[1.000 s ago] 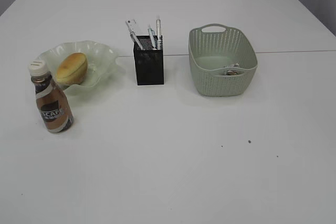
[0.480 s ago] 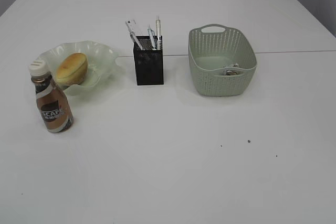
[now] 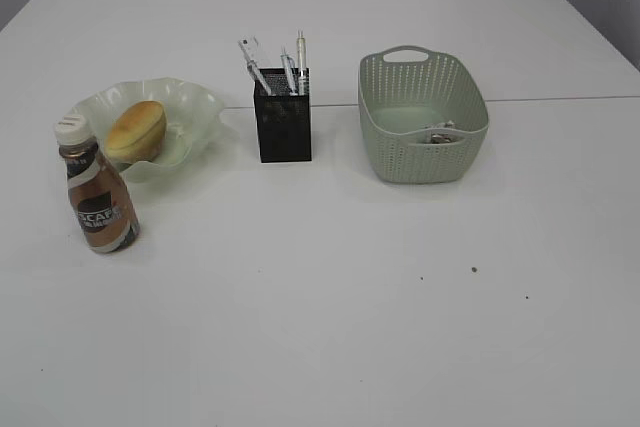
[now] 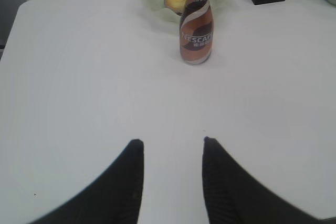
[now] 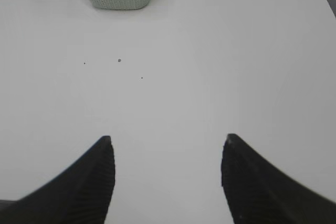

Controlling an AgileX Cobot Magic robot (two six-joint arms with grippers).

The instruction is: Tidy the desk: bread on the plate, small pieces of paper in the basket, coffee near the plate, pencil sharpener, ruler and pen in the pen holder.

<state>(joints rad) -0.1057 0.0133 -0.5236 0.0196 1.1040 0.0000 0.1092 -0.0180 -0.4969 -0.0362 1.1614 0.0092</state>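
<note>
The bread (image 3: 136,129) sits on the plate (image 3: 195,104), the coffee bottle (image 3: 96,196) stands just beside it, pens (image 3: 290,70) stick up from the pen holder (image 3: 283,127), paper bits (image 3: 441,133) lie in the basket (image 3: 420,152), and the left gripper (image 4: 170,141) and right gripper (image 5: 167,138) are both spread apart, holding nothing.

Golden bread (image 3: 136,129) lies on the wavy glass plate (image 3: 196,105); the coffee bottle (image 3: 97,195) stands upright beside it; pens (image 3: 290,69) stand in the black holder (image 3: 283,127); paper scraps (image 3: 441,134) lie in the green basket (image 3: 420,159).

You are looking at an office-like place: a plain white desk (image 3: 330,327) carrying a mesh pen holder (image 3: 283,127).
</note>
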